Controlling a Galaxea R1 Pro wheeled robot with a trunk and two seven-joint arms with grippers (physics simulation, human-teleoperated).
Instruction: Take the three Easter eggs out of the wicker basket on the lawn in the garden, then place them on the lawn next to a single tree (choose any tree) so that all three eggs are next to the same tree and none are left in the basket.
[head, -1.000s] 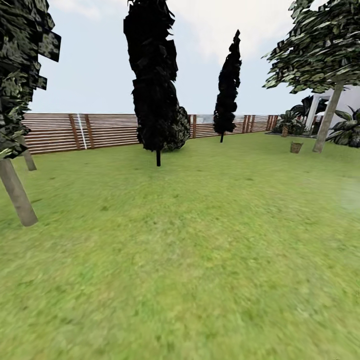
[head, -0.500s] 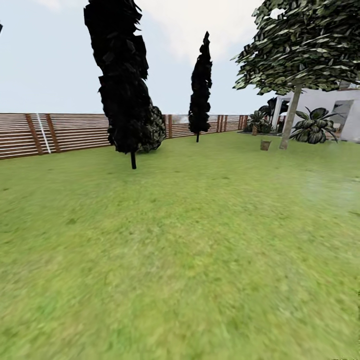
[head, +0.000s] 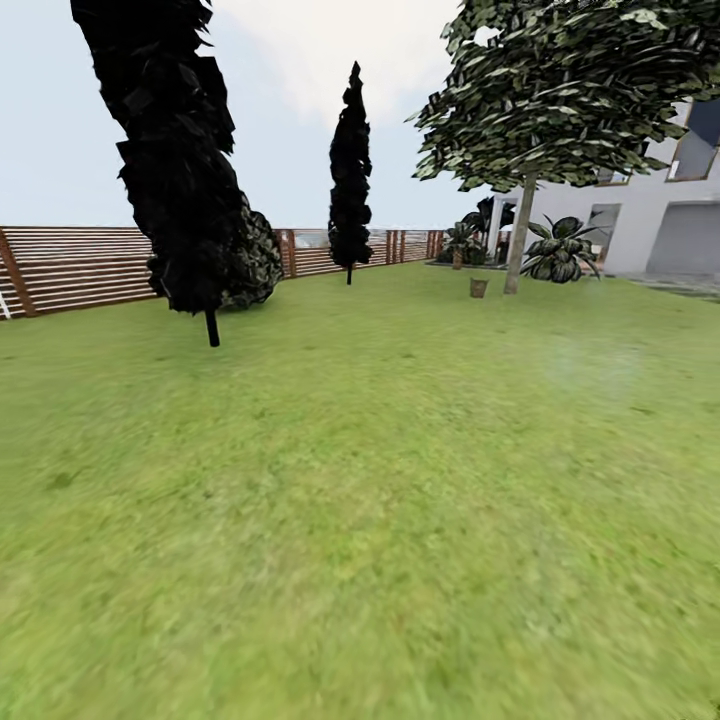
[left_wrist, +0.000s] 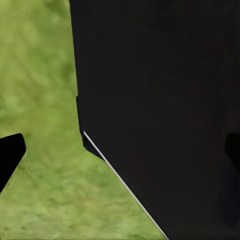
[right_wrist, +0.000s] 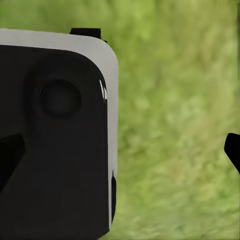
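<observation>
Right now my two grippers hang over grass: in the left wrist view a dark fingertip (left_wrist: 10, 155) shows at each edge of the picture, so my left gripper (left_wrist: 120, 152) stands wide apart with nothing between its fingers, though a large black part of my own body (left_wrist: 160, 100) covers much of that view. My right gripper (right_wrist: 120, 155) is likewise spread, empty, with a black and white rounded housing (right_wrist: 60, 140) beside it and blurred turf beyond.

Ahead, the wide green lawn (head: 380, 520) stretches from near to far. At the left, in the middle distance, stands a tall dark narrow cypress-like tree (head: 175, 170) with a rounded dark bush (head: 250, 265) just behind it. Farther off, a second slim dark cypress (head: 350, 175) rises before the brown slatted wooden fence (head: 80, 265).

Far right of centre, the small brown wicker basket (head: 479, 287) sits on the grass just left of the grey-brown trunk of the broad-leaved green tree (head: 520, 245). I cannot tell what it holds. Behind them are spiky palms (head: 560, 255) and a pale grey house (head: 650, 220).
</observation>
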